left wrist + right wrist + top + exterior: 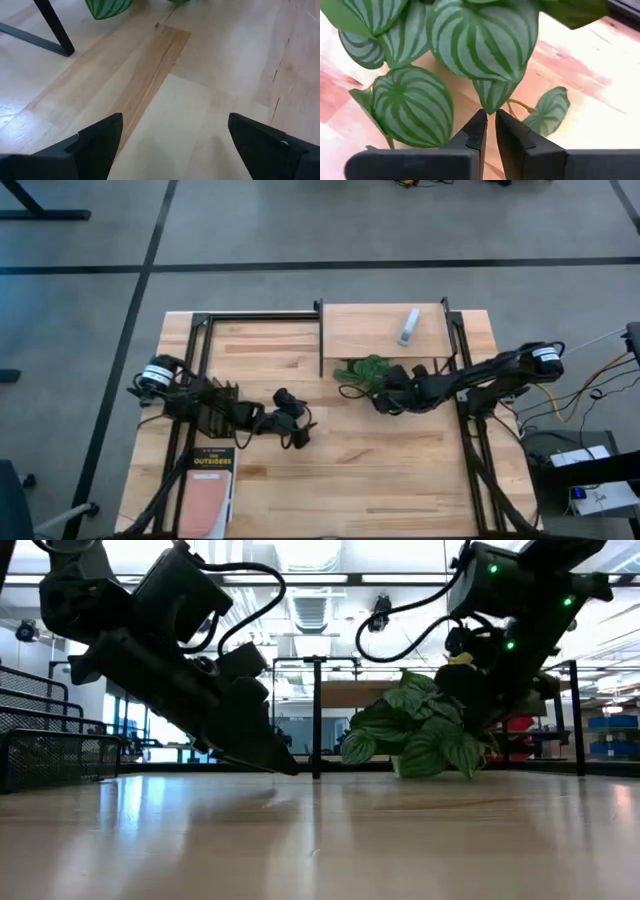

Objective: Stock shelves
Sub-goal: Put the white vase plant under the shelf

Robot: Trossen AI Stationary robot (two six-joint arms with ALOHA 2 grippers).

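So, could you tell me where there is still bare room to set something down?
The shelf is bare left of the white object. The tabletop is open near its front edge, right of the book. The plant and right gripper crowd the shelf's front.

Plant [366, 372] crowding shelf [383, 328] front
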